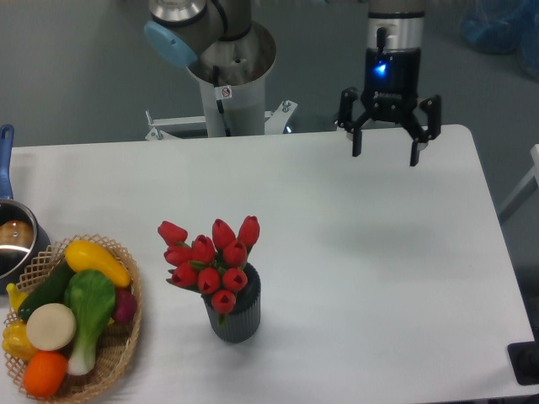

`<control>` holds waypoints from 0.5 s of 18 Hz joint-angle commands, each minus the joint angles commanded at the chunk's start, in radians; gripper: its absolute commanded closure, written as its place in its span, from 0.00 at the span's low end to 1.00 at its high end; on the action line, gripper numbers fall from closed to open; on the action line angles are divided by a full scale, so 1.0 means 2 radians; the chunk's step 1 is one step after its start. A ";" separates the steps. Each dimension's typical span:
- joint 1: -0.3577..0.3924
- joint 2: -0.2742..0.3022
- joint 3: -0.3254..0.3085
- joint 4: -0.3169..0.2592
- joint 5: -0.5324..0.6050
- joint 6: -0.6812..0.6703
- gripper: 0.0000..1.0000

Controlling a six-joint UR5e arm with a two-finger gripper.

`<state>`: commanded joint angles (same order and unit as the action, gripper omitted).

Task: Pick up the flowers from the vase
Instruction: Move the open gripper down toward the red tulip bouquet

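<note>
Since the flowers (210, 265) look like a light, soft bunch of red tulip buds whose heads would bend or crush under a hard squeeze, I judge the best hold to be low on the cluster, around the gathered stems just above the mouth of the vase (233, 313), closing gently and lifting straight up so the ribbed grey vase does not tip or ride along. They stand lower centre-left of the frame, spreading wider than the vase that holds them. My fingers (356, 145) hang spread wide and empty at the upper right, well apart from the bunch, over the far edge of the counter (354, 252), which is white, flat and smooth, likely offering the vase little grip. Toward the lower left sits a wicker basket (126, 337) of toy vegetables, near the vase, and a metal pot (15, 244) lies at the left edge; behind the counter the floor is grey.
</note>
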<state>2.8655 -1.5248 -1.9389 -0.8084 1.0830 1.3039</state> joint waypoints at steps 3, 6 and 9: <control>-0.014 -0.007 -0.005 0.004 -0.004 -0.026 0.00; -0.044 -0.031 -0.005 0.028 -0.037 -0.033 0.00; -0.045 -0.048 -0.003 0.028 -0.110 -0.028 0.00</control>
<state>2.7750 -1.6198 -1.9451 -0.7517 0.8626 1.2486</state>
